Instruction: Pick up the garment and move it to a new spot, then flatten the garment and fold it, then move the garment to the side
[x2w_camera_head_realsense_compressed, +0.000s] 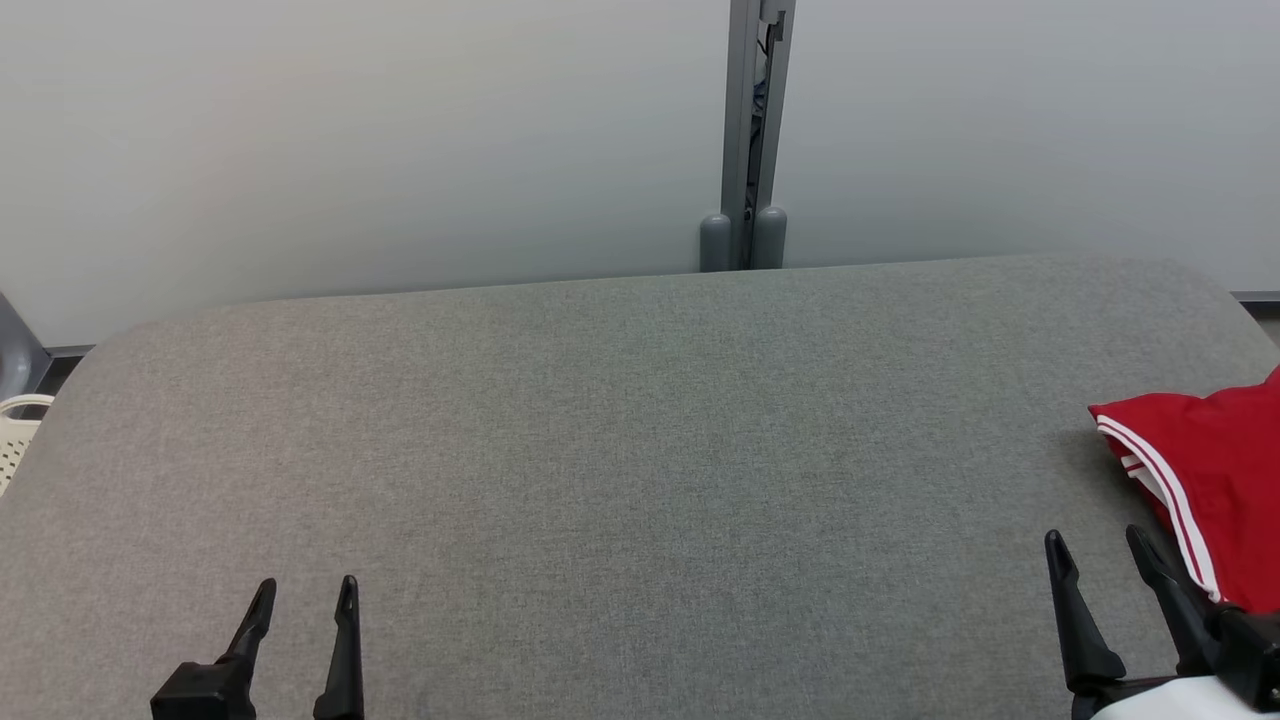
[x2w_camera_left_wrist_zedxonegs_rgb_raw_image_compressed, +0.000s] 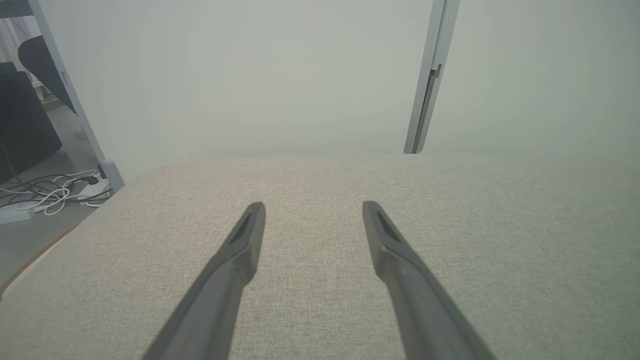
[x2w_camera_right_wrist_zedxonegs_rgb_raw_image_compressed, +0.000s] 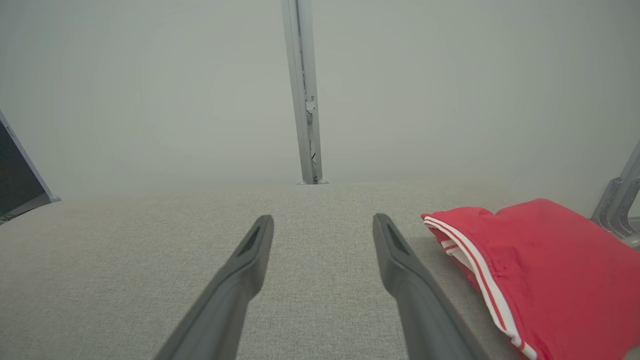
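Left gripper (x2w_camera_head_realsense_compressed: 308, 582) released, fingers spread, hovering over near-left part of grey table (x2w_camera_head_realsense_compressed: 600, 420). Right gripper (x2w_camera_head_realsense_compressed: 1095, 535) likewise spread, grasping nothing, near right. Red garment (x2w_camera_head_realsense_compressed: 1210, 460), white-striped, lies bunched at table's right edge, just beside my right fingers, small gap between. Grey post (x2w_camera_head_realsense_compressed: 755, 130) behind far edge. White basket (x2w_camera_head_realsense_compressed: 15, 435) off left edge. Cables (x2w_camera_left_wrist_zedxonegs_rgb_raw_image_compressed: 45, 192) on floor past left corner.

The garment (x2w_camera_head_realsense_compressed: 1215, 470) was red, of smooth thin cloth, with two narrow white stripes running along one hem. It lay as a compact, loosely folded bundle, with layers showing at the striped edge. It rested on the grey fabric surface (x2w_camera_head_realsense_compressed: 600, 450) at the robot's right side, partly cut off by the head view's right edge.
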